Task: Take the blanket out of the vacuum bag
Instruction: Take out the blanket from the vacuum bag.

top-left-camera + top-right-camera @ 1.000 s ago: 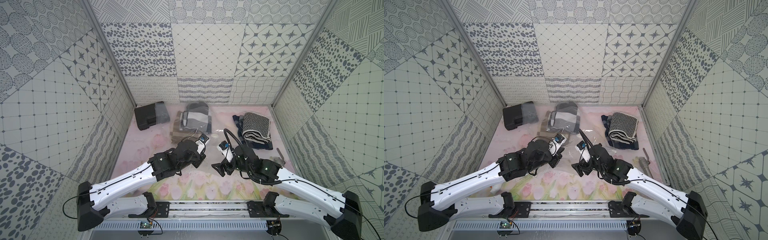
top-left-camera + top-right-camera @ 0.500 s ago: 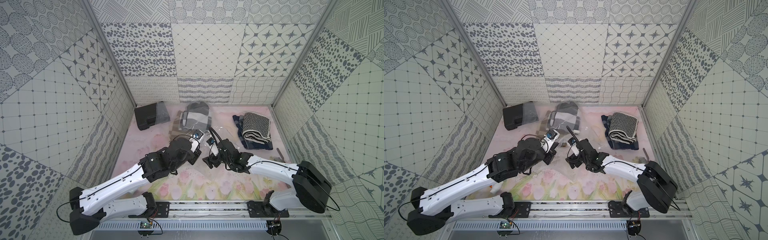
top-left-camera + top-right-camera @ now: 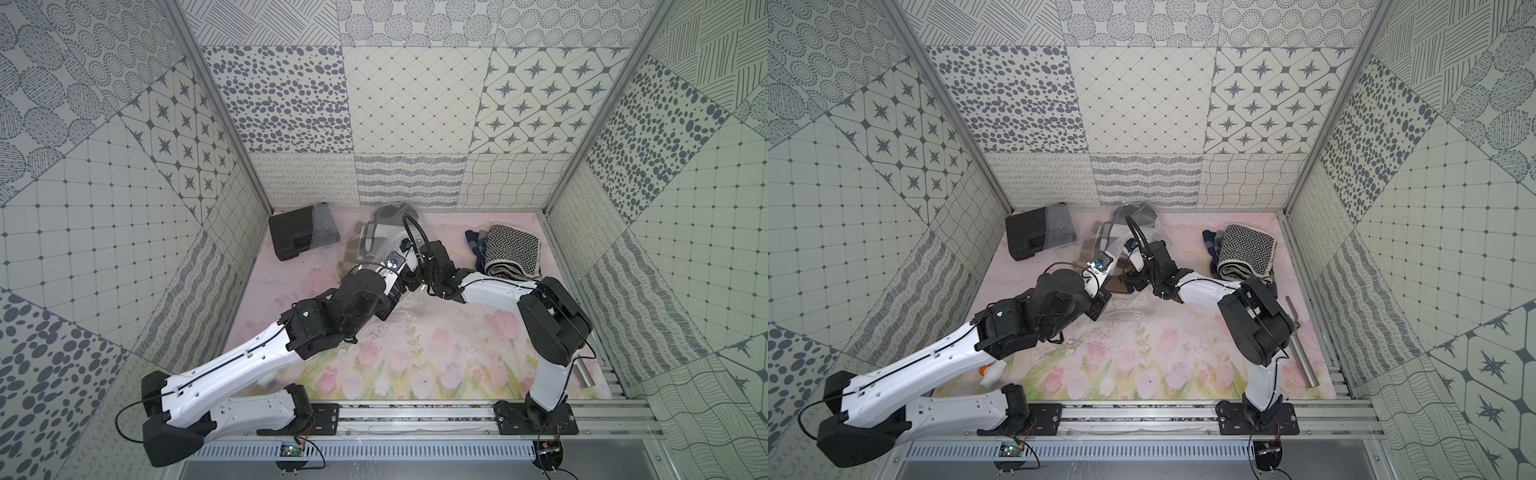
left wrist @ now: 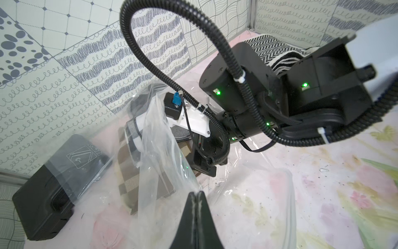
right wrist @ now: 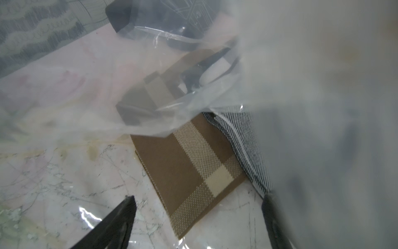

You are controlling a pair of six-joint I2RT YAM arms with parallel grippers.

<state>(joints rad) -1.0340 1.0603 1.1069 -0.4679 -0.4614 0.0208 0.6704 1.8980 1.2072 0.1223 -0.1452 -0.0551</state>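
Note:
The vacuum bag [image 4: 159, 151] is a crinkly clear sack lying mid-table near the back wall, seen in both top views [image 3: 386, 232] [image 3: 1136, 224]. A folded brown checked blanket [image 5: 189, 161] lies inside it, with a grey and white striped fold [image 5: 243, 146] on top. My left gripper [image 4: 196, 193] is shut on a pinch of the bag's film, holding it up off the table. My right gripper [image 5: 198, 200] stands open inside the bag's mouth, low over the brown blanket's near corner, with nothing between its fingers. Lifted film blurs one side of the right wrist view.
A black case [image 3: 293, 239] with a small clear pouch [image 3: 326, 226] on it stands at the back left. A black-and-white zigzag cloth [image 3: 513, 253] lies on a dark blue one at the back right. A metal cylinder [image 3: 1302, 349] lies by the right wall. A white bottle [image 3: 992, 372] is under my left arm.
Both arms have moved away from the front towards the bag at the back. The right gripper, still open, has gone in under the lifted film to the blanket.

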